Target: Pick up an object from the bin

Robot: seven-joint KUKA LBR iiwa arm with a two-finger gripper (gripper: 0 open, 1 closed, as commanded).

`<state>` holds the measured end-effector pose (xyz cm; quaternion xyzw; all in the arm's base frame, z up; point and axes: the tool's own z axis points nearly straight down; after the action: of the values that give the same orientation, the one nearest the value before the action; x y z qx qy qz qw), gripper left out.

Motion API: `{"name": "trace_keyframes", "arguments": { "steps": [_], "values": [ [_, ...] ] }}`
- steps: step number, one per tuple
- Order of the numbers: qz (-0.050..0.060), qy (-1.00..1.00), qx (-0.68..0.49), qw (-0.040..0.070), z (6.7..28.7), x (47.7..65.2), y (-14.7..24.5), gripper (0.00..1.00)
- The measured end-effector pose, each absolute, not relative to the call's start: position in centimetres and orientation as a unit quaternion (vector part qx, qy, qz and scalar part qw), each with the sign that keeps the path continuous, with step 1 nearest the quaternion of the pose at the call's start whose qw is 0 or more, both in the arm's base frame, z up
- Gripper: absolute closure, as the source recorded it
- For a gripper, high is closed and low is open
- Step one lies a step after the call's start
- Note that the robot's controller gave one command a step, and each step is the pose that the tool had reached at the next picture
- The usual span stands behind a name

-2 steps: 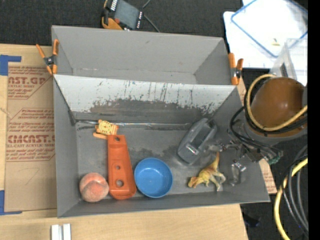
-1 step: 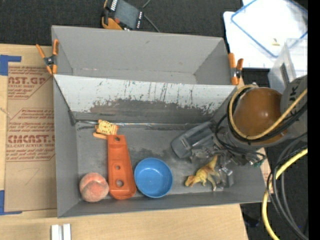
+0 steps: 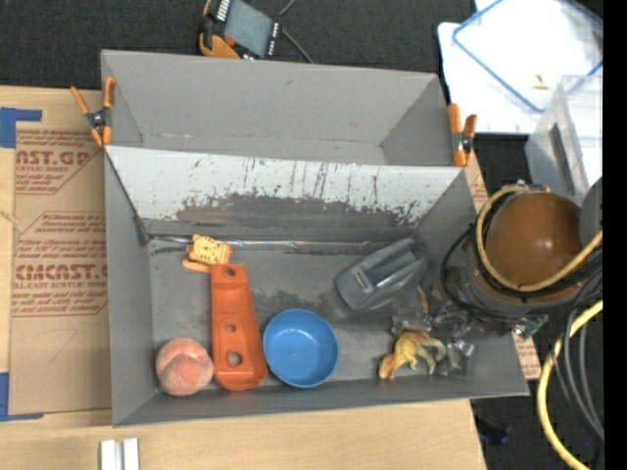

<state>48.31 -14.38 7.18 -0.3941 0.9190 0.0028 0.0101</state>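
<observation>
My gripper (image 3: pixel 444 337) is low in the bin's front right corner, under the arm's brown dome. A small yellow toy animal (image 3: pixel 407 353) lies on the floor right against its left side; I cannot tell whether it is gripped. A grey, rounded plastic piece (image 3: pixel 380 272) lies just behind and to the left of the gripper. A blue bowl (image 3: pixel 301 347) stands upright further left along the front wall.
An orange flat tool with two holes (image 3: pixel 233 327) lies left of the bowl, with a peach (image 3: pixel 183 366) in the front left corner. A small yellow and white item (image 3: pixel 207 252) sits near the back left. The arm and its cables crowd the right rim.
</observation>
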Motion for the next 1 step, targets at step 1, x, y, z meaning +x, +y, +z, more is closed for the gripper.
{"name": "trace_keyframes", "arguments": {
  "steps": [1],
  "values": [
    [0.003, 0.919, -0.394, 0.010, 7.18, 48.31, -14.38, 1.00]
  ]
}}
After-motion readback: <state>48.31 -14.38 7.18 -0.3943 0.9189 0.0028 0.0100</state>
